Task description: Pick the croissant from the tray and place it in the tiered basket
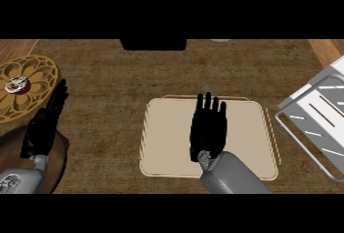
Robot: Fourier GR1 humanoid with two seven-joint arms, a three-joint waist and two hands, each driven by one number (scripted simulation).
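Grey forearm and black right hand (207, 127), fingers straight, cover the middle of the flat beige square tray (255, 136); the croissant cannot be seen. Left hand (43, 125) rests open at left. White slatted tiered basket (316, 113) stands right; ornate golden round plate (30, 86) far left.

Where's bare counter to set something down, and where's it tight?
Free: the strip between the ornate plate and tray, and the band above the tray up to the dark object. Tight: left edge, where the left hand rests, and right of the tray by the white basket. The right hand covers the tray's middle.
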